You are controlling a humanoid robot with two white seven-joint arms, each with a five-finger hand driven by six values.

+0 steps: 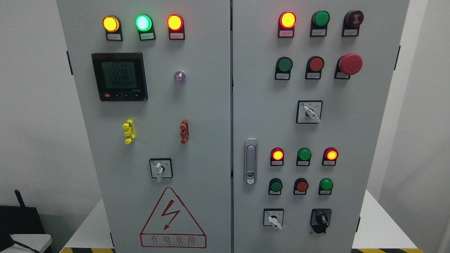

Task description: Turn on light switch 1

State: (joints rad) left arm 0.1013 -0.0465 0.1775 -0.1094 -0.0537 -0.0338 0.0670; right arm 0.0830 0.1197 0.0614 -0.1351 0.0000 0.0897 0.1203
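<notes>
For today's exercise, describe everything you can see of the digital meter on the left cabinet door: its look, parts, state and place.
The digital meter is a square black unit, seemingly plastic, set flush and upright in the grey left door, below the yellow indicator lamp and green indicator lamp. Its greenish screen is lit, showing three rows of digits too blurred to read reliably. A strip beneath the screen holds a small red mark and some tiny buttons. A small violet lamp sits apart to its right. Nothing touches it.
</notes>
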